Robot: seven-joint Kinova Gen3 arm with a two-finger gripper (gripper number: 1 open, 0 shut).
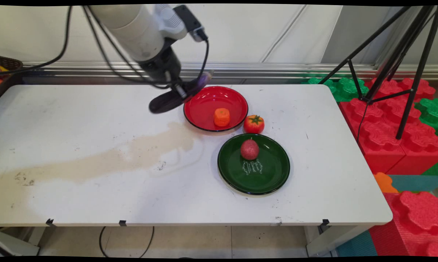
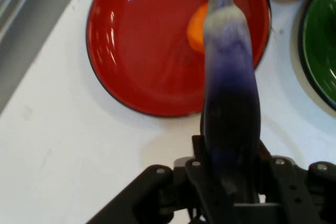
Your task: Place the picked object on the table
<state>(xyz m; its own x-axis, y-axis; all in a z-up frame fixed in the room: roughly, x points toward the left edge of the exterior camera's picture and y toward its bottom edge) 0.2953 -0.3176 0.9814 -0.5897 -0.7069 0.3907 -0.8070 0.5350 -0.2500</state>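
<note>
Tool (image 2: 231,182) is closed on an eggplant (image 2: 229,82), gripping it around its middle. The eggplant's long axis runs crosswise to the tool, pale green tip leading. In the hand view that tip overlaps the red plate (image 2: 131,40), pointing past the orange piece (image 2: 196,29) lying in it.

In the main view the tool (image 1: 182,92) hangs above the desk (image 1: 77,120) at the red plate's (image 1: 204,109) left rim, the eggplant (image 1: 200,80) angled up and right over that rim. The orange piece (image 1: 221,116) sits right of the plate's centre.

A tomato (image 1: 254,123) stands on the desk just beside the red plate, between it and the green plate (image 1: 269,174). A red fruit (image 1: 249,149) sits in the green plate. That plate carries white script lettering (image 1: 253,167), too small to read. No brand marking is legible on the arm.
</note>
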